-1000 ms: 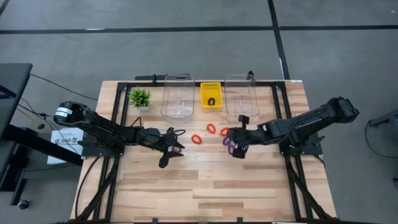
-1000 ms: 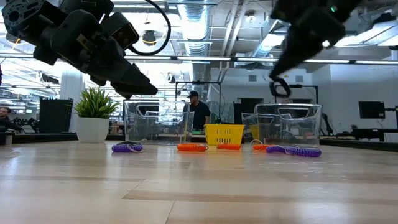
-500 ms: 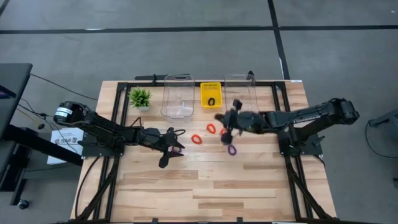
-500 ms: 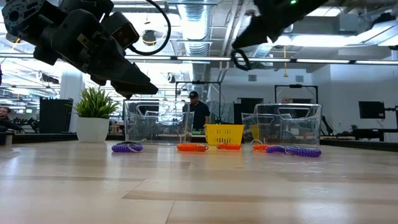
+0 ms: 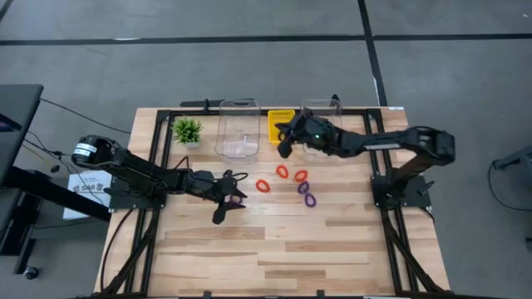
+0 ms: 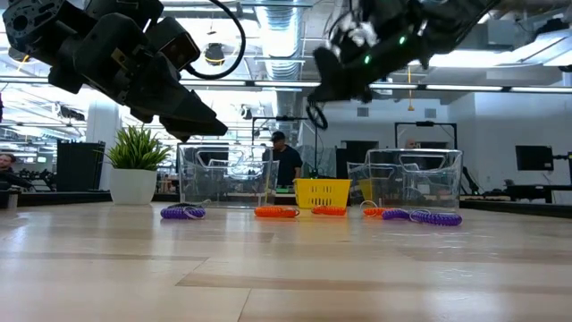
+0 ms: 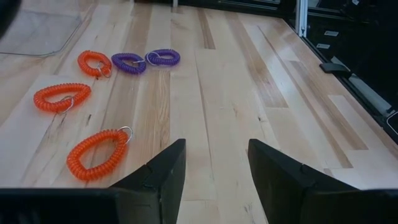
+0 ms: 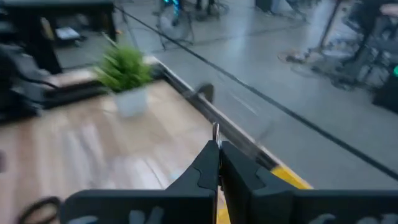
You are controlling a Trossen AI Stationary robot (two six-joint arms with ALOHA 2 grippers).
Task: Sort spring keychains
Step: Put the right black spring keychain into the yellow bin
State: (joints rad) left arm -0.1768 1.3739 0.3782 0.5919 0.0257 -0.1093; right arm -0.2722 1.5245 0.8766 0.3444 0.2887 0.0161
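Coiled plastic is what I am sorting: light, springy loops that flex and could skid on the wooden worktop. I judge the metal ring or one side of the coil the best hold. At nine o'clock my left claw hangs open above the wood. Just past it lie three orange spring keychains and two purple ones. At twelve o'clock my right claw is pinched shut on a black keychain by its ring, above the yellow bin, where another black one lies. No writing is legible anywhere.
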